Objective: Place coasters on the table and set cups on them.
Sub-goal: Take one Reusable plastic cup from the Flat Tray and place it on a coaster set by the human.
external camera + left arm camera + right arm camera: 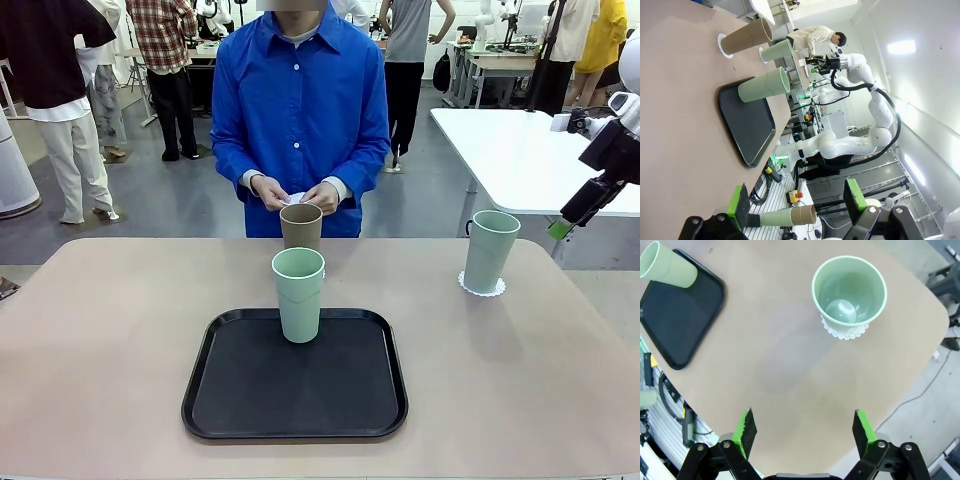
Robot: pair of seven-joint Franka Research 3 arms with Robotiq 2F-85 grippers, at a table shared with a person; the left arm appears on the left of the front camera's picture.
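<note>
Left wrist view: coaster (722,44) at tan cup (746,39) base; front view: mint cup (299,295) on tray (230,400) blocks that base. Left gripper (797,200), right gripper (805,427) jaws spread, right above bare table (790,365) corner.

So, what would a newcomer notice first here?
A green cup stands on the black tray in the middle of the table. A second green cup sits on a white coaster near the far right corner, and the person in blue holds something white behind the brown cup.

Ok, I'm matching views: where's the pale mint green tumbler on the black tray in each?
Front view: pale mint green tumbler, centre.
Left wrist view: tumbler, upper left of centre, turned sideways.
Right wrist view: tumbler, top left corner.
Shared landmark: black rectangular tray beneath it.
</note>
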